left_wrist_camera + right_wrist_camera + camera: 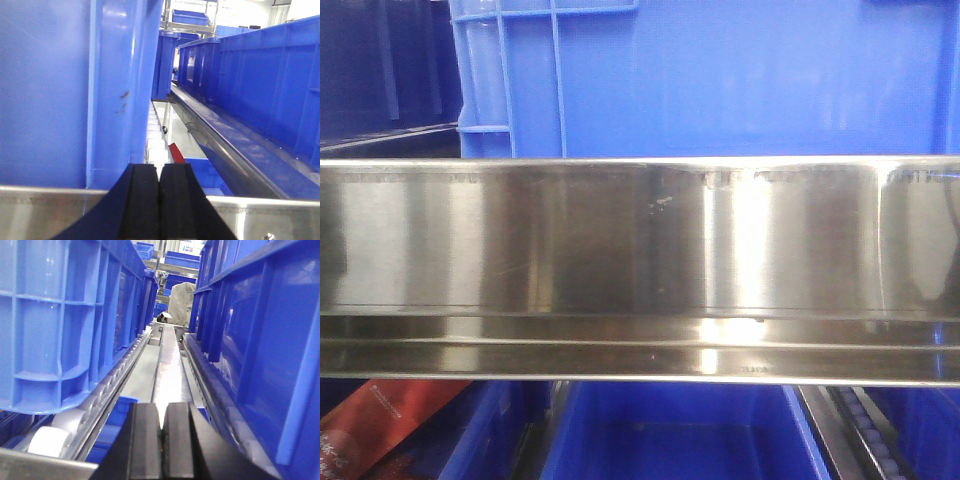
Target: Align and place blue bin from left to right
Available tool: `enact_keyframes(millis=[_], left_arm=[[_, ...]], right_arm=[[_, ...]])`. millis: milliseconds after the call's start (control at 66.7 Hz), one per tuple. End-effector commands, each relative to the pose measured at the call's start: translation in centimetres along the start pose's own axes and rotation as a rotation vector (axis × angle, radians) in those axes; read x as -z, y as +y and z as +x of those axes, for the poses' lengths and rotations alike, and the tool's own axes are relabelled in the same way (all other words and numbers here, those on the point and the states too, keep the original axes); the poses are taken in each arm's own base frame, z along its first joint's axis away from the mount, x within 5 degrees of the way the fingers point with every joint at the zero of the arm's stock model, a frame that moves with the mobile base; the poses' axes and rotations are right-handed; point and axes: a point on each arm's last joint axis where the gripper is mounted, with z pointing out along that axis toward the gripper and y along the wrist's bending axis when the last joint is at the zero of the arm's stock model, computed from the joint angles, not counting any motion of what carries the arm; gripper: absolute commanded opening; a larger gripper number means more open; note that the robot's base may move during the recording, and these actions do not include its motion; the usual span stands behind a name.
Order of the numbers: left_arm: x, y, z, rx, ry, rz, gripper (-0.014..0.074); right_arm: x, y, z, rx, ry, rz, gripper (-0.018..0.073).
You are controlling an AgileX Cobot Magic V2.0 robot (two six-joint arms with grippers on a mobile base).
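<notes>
Here blue bin [720,80] on steel rail [640,260] — left jaws pressed together, right nearly so, empty.

left gripper [159,200]: black fingers pressed together, nothing between | right gripper [163,445]: fingers nearly touching, thin gap, nothing held

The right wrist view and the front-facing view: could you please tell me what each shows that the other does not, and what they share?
Only the right wrist view shows the right gripper, its fingers nearly touching with nothing between them, white rollers under a crate's ribbed corner, and a long aisle between two rows of crates. Only the front-facing view shows the wide steel rail edge-on across the frame, a red package lower left, and bins below the rail. Both show the blue bin, with its ribbed corner, resting above metal rack structure.
</notes>
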Motion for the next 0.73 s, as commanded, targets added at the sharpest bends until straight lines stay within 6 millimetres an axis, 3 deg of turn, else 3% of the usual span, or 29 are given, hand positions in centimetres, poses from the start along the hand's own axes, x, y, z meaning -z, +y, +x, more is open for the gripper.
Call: enact_keyframes(millis=[0, 719], left_arm=[[0.05, -0.05, -0.22, 0.001, -0.022, 0.006, -0.0111], [0.05, -0.05, -0.22, 0.001, -0.022, 0.006, -0.0111]], right_arm=[[0.03, -0.04, -0.17, 0.0, -0.017, 0.005, -0.0079], [0.03, -0.04, -0.17, 0.0, -0.017, 0.005, -0.0079]])
